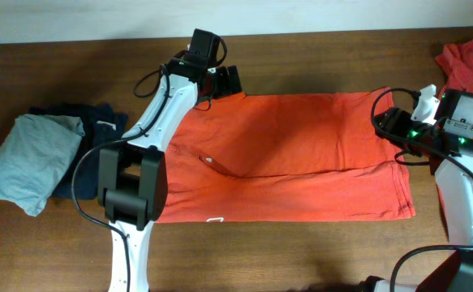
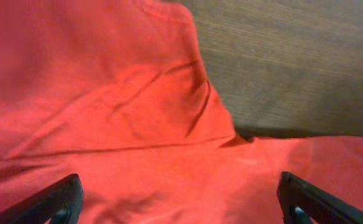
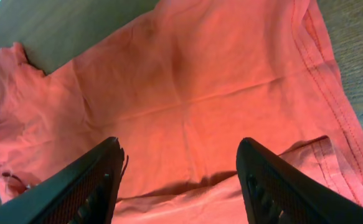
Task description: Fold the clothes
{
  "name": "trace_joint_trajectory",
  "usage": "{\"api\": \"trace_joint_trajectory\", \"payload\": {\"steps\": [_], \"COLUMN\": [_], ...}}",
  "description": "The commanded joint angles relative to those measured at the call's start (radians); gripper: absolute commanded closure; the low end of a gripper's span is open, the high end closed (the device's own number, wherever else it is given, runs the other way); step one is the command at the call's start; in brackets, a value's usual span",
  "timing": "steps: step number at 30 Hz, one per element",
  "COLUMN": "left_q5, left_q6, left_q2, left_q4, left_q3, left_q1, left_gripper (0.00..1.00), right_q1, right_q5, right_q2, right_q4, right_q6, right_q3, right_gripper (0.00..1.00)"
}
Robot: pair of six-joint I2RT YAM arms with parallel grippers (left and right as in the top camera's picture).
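An orange-red T-shirt (image 1: 293, 154) lies spread across the middle of the table, its lower part folded up over the upper part along a crease. My left gripper (image 1: 226, 81) hovers at the shirt's top left corner, by the sleeve. In the left wrist view it (image 2: 180, 182) is open wide, with only shirt cloth (image 2: 106, 93) beneath it. My right gripper (image 1: 392, 122) is at the shirt's right edge. Its fingers (image 3: 179, 149) stand apart above the hem area (image 3: 231, 81), gripping nothing. A second orange-red garment (image 1: 467, 61) lies crumpled at the far right corner.
A folded light-grey garment (image 1: 29, 158) rests on a dark navy one (image 1: 102, 122) at the left of the table. Bare wooden tabletop (image 1: 301, 251) runs along the front edge below the shirt. The left arm's base (image 1: 131, 186) stands at the shirt's lower left.
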Motion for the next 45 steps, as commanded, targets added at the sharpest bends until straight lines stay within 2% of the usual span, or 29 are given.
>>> {"api": "trace_joint_trajectory", "payload": {"steps": [1,8,11,15,18,35,39,40,45], "left_q5": [-0.045,-0.037,0.032,-0.016,-0.016,-0.034,-0.034,-0.034,-0.034], "left_q6": [0.110,0.179,0.312,0.422,0.458,0.468,0.490,0.490,0.489], "left_q2": [-0.001,0.001,0.001,0.007,0.030,0.229,0.255,0.259,0.288], "left_q4": [-0.021,-0.014,0.081,0.196,0.275,0.425,0.457,0.459,0.452], "left_q3": [0.030,0.080,0.083,0.083,0.083,0.083,0.083,0.083,0.083], "left_q1": [-0.004,0.058,0.077,0.077,0.067,0.032,0.032,0.032,0.032], "left_gripper": [0.01,0.02,0.02,0.02,0.01,0.02,0.11,0.16,0.24], "right_q1": [0.005,0.005,0.005,0.005,0.005,0.005,0.005,0.005,0.005], "right_q5": [0.008,0.008,0.008,0.008,0.008,0.009,0.009,0.009,0.009], "right_q2": [0.005,0.005,0.005,0.005,0.005,0.005,0.005,0.005,0.005], "right_q4": [-0.001,-0.003,-0.003,-0.012,-0.018,-0.041,-0.047,-0.050,-0.063], "right_q6": [-0.010,-0.002,-0.002,-0.002,-0.002,-0.003,-0.003,-0.003,-0.003], "right_q3": [0.019,0.019,0.019,0.019,0.019,0.019,0.019,0.019,0.019], "right_gripper": [0.39,0.39,0.39,0.39,0.39,0.40,0.40,0.40,0.40]}}
